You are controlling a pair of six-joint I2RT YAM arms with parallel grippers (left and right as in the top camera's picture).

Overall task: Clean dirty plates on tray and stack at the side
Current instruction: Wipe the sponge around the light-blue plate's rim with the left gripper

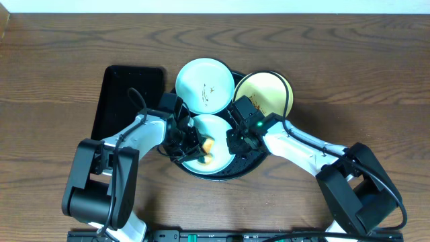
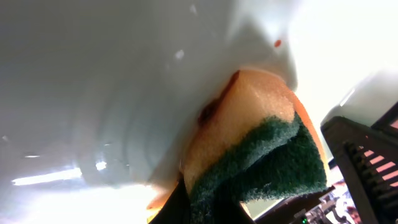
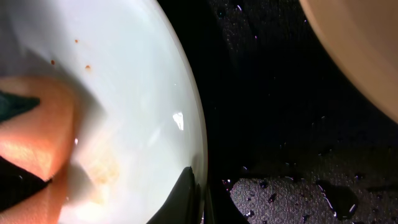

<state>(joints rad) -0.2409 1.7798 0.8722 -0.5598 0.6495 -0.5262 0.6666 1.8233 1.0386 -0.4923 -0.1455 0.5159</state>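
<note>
**Scrubbing the nearest plate, with nothing stacked yet**

Overhead: all three plates sit on the round tray (image 1: pixel 242 166) at mid-frame. The far mint plate (image 1: pixel 205 85) is at the top, the yellow plate (image 1: pixel 269 94) at upper right, and the near plate (image 1: pixel 220 161) at the bottom. Brown marks show on the two upper plates. The left gripper (image 1: pixel 193 146) is pinching an orange sponge (image 1: pixel 208 145) over the near plate. The right gripper (image 1: pixel 233 140) sits at that plate's right edge. A rectangular tray (image 1: pixel 124 101) lies to the left on the table (image 1: pixel 54 67). No plate stands off the round tray, so I judge the job barely begun, with one plate mid-wash, two waiting and the stacking undone.

Left wrist: the sponge fills lower centre, its green scouring side facing the camera and its orange foam pressed against the pale plate. A brown smear lies at the contact point, which the overhead view is too far off to show.

Right wrist: the dark jaws at bottom centre look pressed together on the near plate's rim, steadying it. This view shows the brown specks at upper left of the plate, a faint smear beside the sponge, and water beads on the black tray.
</note>
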